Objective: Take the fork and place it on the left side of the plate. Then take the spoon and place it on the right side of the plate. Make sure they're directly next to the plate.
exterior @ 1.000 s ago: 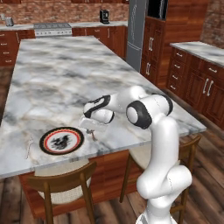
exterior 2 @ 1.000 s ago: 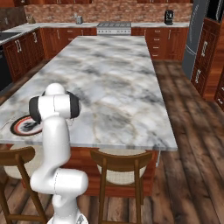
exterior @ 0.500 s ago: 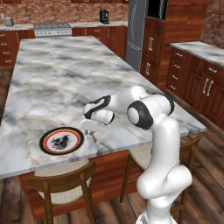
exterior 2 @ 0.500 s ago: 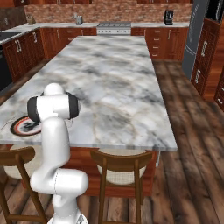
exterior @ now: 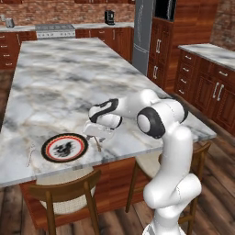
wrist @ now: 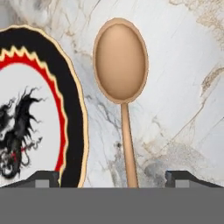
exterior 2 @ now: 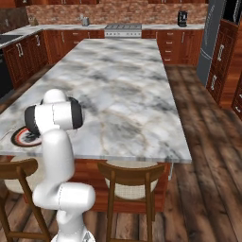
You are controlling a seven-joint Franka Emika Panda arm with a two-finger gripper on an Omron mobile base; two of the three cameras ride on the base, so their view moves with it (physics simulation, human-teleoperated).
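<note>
The gripper (wrist: 112,179) hangs low over the marble counter (exterior: 59,87) with its jaws spread wide, one tip on each side of the spoon (wrist: 121,87) handle and nothing clamped. That brown spoon lies flat just right of the plate (exterior: 64,148), a sliver of marble between them, while the pale fork (exterior: 30,155) rests by the plate's left edge

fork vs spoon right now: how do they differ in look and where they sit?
Colour: the spoon is brown and wooden-looking; the fork is pale, thin and faint against the marble.
Side: in the left base view the spoon lies right of the plate, the fork left of it.
Gripper: the open gripper straddles the spoon's handle; the fork lies well away from it.
Shared: both lie flat on the counter beside the plate.
</note>
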